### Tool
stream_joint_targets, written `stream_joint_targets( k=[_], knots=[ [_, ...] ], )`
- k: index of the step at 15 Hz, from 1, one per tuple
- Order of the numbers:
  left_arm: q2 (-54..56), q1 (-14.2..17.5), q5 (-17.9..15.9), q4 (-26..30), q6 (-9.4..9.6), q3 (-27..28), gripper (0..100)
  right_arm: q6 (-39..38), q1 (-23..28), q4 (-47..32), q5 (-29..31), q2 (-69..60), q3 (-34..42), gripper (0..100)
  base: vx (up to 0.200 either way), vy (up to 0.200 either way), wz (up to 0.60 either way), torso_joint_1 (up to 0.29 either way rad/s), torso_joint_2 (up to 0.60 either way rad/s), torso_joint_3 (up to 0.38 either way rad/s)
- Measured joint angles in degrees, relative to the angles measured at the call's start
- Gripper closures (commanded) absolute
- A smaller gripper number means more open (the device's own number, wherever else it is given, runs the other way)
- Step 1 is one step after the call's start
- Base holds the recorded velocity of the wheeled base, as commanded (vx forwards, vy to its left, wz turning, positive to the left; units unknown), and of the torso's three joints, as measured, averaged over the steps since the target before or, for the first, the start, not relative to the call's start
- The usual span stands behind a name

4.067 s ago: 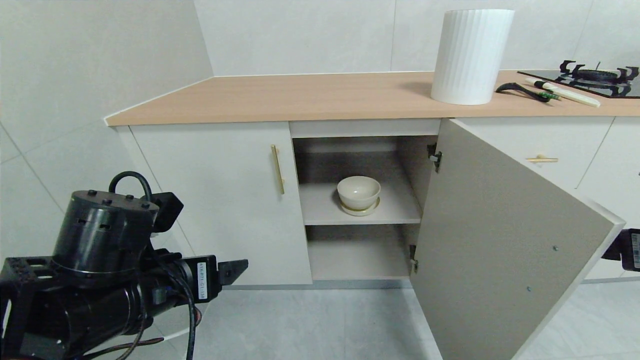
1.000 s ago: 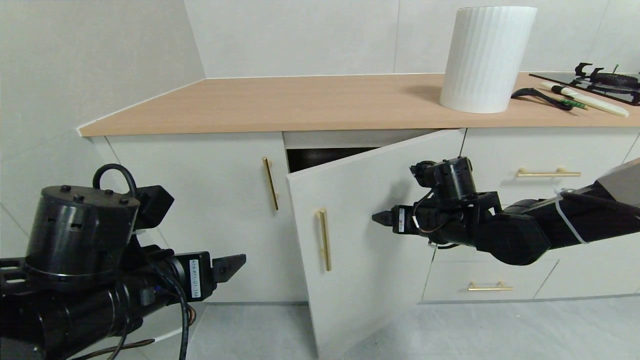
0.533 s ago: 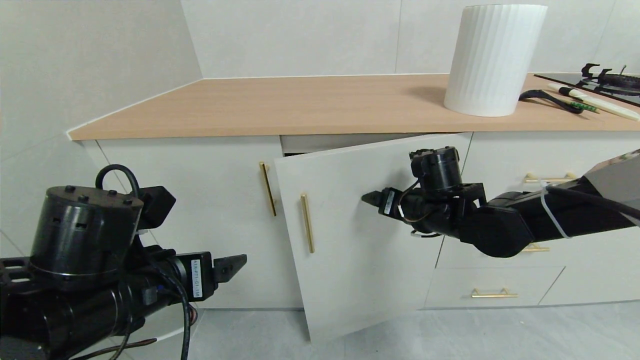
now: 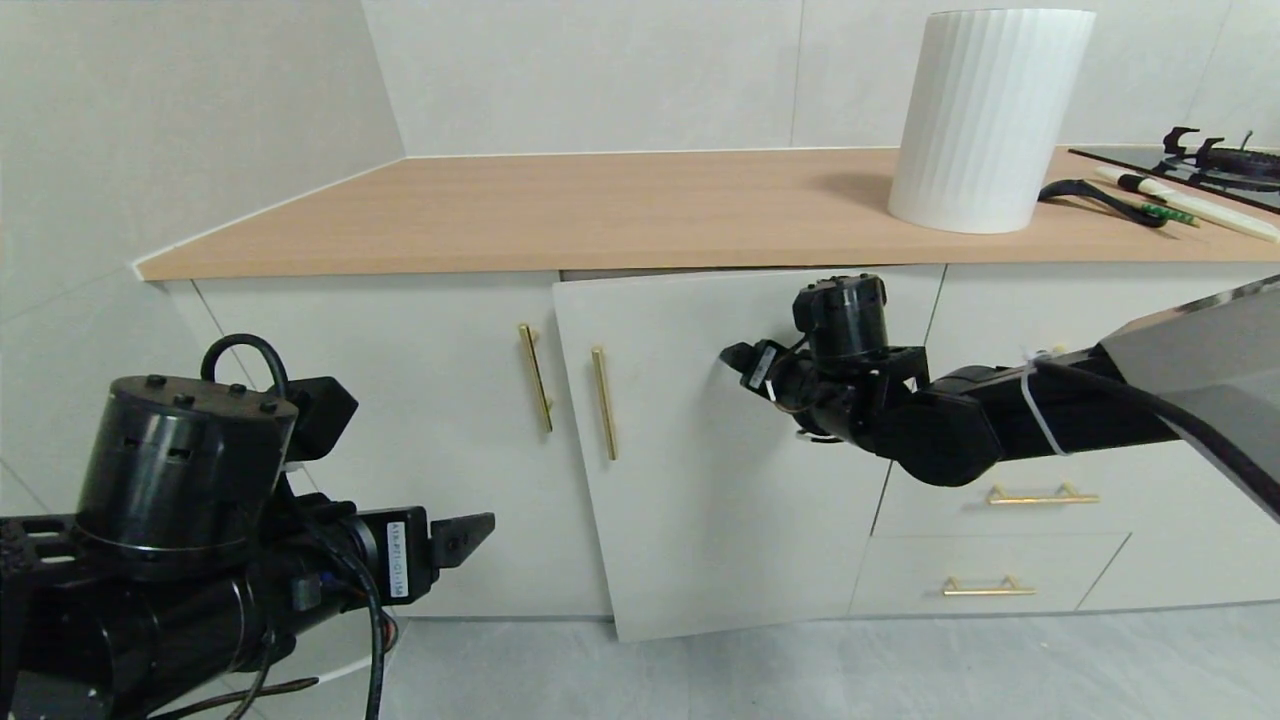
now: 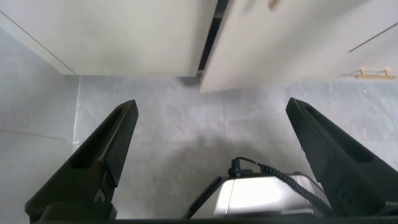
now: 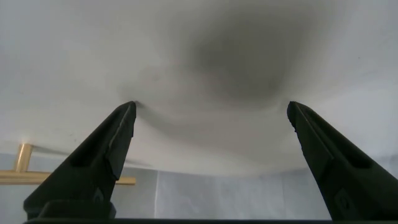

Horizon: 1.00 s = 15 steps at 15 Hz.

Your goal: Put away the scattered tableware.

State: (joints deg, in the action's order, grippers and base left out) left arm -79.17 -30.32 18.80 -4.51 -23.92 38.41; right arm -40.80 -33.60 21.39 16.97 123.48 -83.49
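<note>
Here, we see a white kitchen cabinet door with a slim brass bar handle, almost shut beneath a pale wooden countertop. A thin dark gap shows along its handle edge. Our right gripper seems to touch the door's face, its two black fingers spread wide apart and holding nothing. Our left gripper hangs low over the grey tiled floor, well apart from the door, fingers likewise spread and empty.

At the countertop's far right, just beside a tall white ribbed cylinder, lie a black curved utensil and a long cream-handled utensil, near a black stove grate.

We judge the step in hand to be pushing the door closed. To do it well, we should press squarely into the panel, nearer the handle edge than the hinge, and slowly, until it sits flush with its neighbour. The fingertips should not skid across the smooth face.
</note>
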Motion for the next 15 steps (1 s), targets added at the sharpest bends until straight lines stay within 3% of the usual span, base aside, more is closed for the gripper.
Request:
stream_joint_targets(
  k=[5, 15],
  knots=[
    [0.0, 0.0, 0.0, 0.0, 0.02, 0.0, 0, 0.0, 1.4, -0.1, 4.3, 3.5, -4.3, 0, 0.0, 0.0, 0.0, 0.0, 0.0, 0.0],
    [-0.1, 0.0, 0.0, 0.1, 0.13, -0.1, 0, 0.2, 1.8, -0.5, 3.1, 2.8, -2.2, 0, 0.0, 0.0, 0.0, 0.0, 0.0, 0.0]
  ],
)
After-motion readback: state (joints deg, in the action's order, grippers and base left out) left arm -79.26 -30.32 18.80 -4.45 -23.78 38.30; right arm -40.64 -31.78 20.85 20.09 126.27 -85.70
